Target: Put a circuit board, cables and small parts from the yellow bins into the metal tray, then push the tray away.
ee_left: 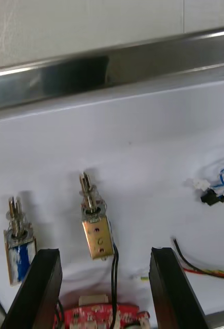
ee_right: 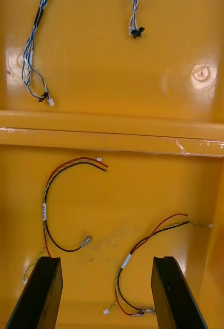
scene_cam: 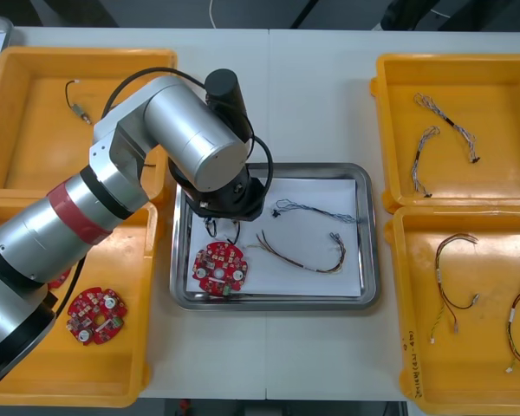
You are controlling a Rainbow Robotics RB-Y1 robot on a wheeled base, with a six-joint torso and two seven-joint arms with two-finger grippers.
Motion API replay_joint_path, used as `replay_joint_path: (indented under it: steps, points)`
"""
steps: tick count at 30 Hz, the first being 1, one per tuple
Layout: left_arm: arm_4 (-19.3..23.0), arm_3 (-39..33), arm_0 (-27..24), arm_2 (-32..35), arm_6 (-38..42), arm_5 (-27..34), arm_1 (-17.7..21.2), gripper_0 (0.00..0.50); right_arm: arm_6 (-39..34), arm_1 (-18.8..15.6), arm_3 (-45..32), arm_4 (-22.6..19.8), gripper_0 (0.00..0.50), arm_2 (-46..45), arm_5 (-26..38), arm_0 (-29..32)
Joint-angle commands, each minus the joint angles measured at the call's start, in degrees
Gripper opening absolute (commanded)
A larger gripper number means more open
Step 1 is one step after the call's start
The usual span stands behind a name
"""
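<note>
While the left gripper point(ee_left: 104, 253) hangs wide open over the tray point(ee_left: 117, 72), a metal part point(ee_left: 97, 237) lies inside just beyond its fingers point(ee_left: 40, 288); lifting straight up should avoid snagging its wire point(ee_left: 114, 277). Right gripper point(ee_right: 107, 270), wide open, hovers over cables point(ee_right: 150, 241) in a bin point(ee_right: 112, 56)

left arm point(scene_cam: 186, 134): silver, black joints | red band point(scene_cam: 76, 211) | left gripper point(ee_left: 103, 252): black

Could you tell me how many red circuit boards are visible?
3: one board in the metal tray by the left gripper, two boards in the near left yellow bin; the left arm may hide others.
</note>
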Motion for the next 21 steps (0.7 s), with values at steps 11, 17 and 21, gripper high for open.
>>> replay_joint_path:
  steps: [11, 17, 21]
  points:
    - [2.29, -14.16, -1.97, 12.78, 4.54, 16.70, 3.85, 0.500, -3.50, 0.57, -1.75, -0.75, 0.500, -2.36, 0.16, 3.54]
    - [2.99, -17.50, -1.71, 17.53, 3.57, 18.51, 7.02, 0.500, -3.94, 0.57, -1.75, 0.22, 0.500, -1.92, 0.16, 3.63]
    - [3.61, -20.40, 0.76, 20.34, 2.51, 18.51, 10.18, 0.500, -4.29, 0.57, -1.75, 0.83, 0.500, -1.83, 0.16, 3.63]
